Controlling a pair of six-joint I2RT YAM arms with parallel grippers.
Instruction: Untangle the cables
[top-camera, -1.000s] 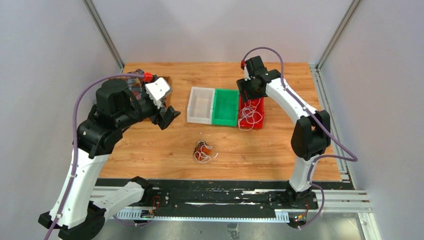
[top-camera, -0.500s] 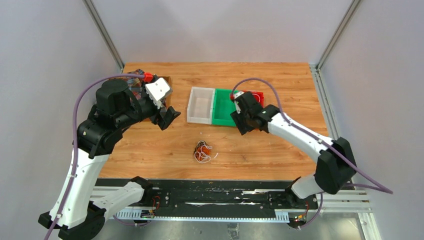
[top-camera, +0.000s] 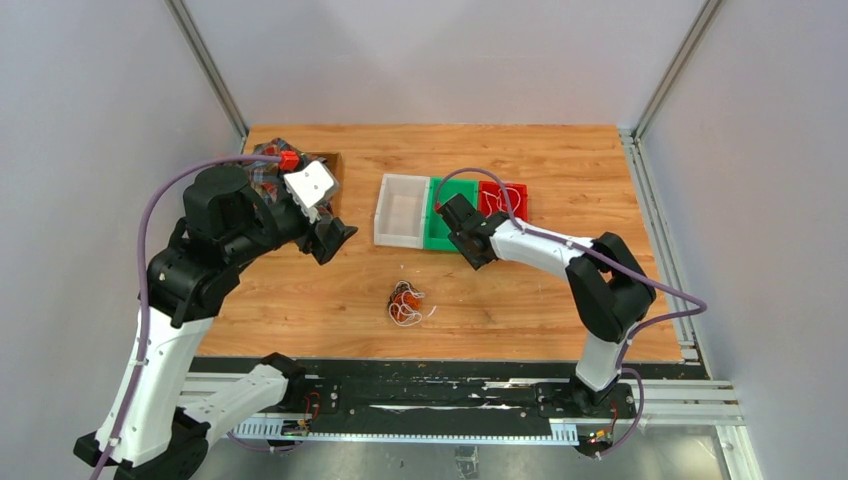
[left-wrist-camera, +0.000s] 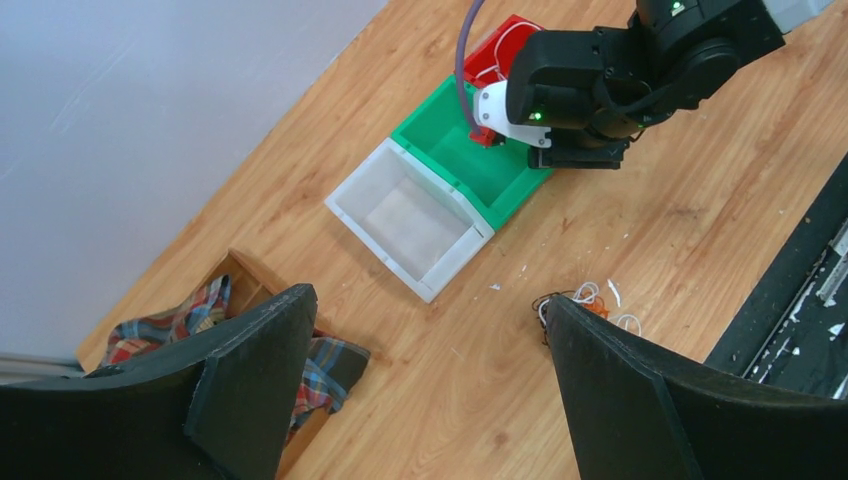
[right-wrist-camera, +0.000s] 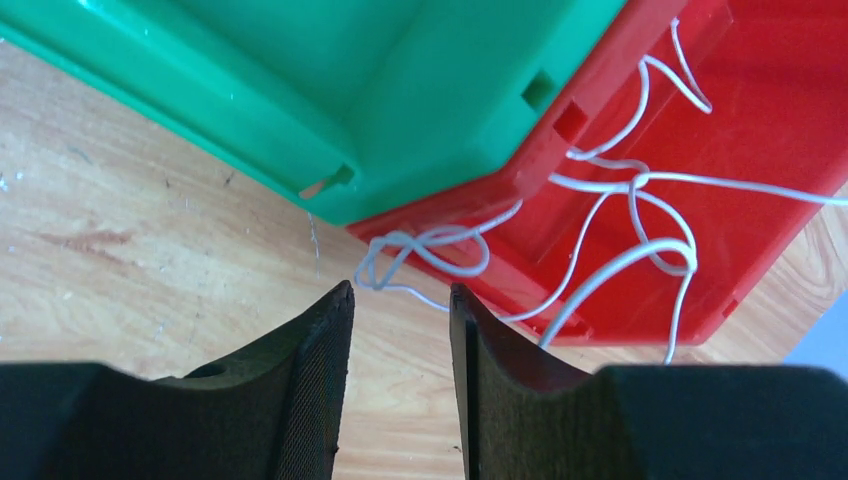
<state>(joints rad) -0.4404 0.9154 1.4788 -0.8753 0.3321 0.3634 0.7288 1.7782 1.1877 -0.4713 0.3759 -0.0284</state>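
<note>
A small tangle of cables (top-camera: 405, 303), white, orange-red and dark, lies on the wooden table near the front middle; in the left wrist view this tangle (left-wrist-camera: 590, 300) peeks out beside my right-hand finger. More white cables (right-wrist-camera: 640, 200) lie in the red bin (right-wrist-camera: 760, 120), one loop hanging over its rim onto the table. My right gripper (top-camera: 472, 250) (right-wrist-camera: 400, 288) hovers at the near corner where the green and red bins meet, jaws partly open with nothing between them. My left gripper (top-camera: 335, 235) (left-wrist-camera: 428, 297) hangs wide open, high and left of the tangle.
A white bin (top-camera: 400, 210), a green bin (top-camera: 452, 205) and the red bin (top-camera: 518, 190) stand side by side at mid-table. A wooden box with plaid cloth (left-wrist-camera: 190, 320) sits at the back left. The table's front edge runs just behind the arm bases.
My right arm has swung left and toward the front, from over the red bin to the green bin's near edge, and its jaws have narrowed. The left arm has barely shifted.
</note>
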